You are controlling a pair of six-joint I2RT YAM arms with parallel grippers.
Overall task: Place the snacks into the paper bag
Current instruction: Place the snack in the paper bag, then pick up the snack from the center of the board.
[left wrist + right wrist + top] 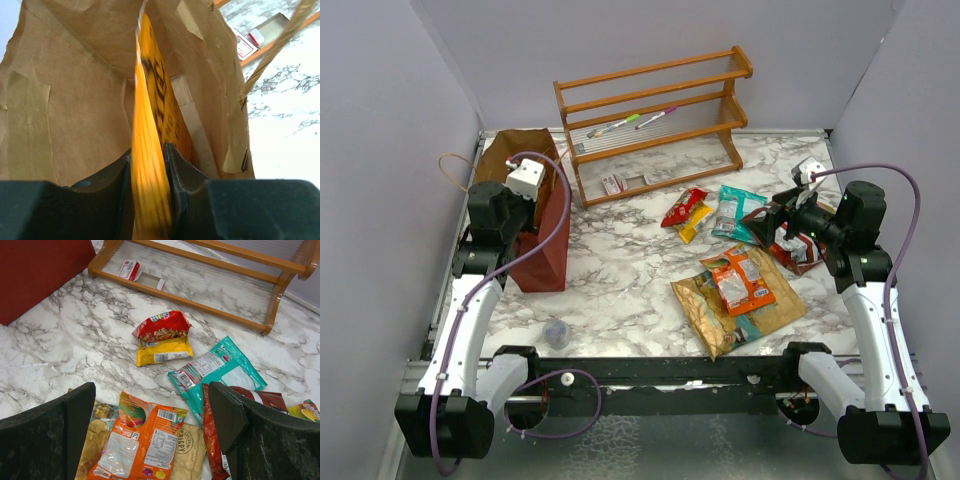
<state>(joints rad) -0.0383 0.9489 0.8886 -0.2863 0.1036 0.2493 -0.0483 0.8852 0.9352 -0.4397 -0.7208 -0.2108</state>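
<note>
left gripper [150, 157] pinches a gold-orange foil chip packet [156, 100], likely light and slippery, best held by its flat seam, inside the tall dark-red paper bag [65, 100], far left; right gripper [151, 395] hangs spread over crinkly foil packets [740, 285], right.

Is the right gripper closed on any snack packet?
No: the right gripper has its fingers spread wide, with the orange packet lying loose on the table below them.

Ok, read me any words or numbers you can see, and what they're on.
"CRISPY": gold bag, in a round stamp.
Orange packet, teal packet, red packet, box in rack: print too small to read.
Held bag in left gripper: dark marks, unreadable.
</note>
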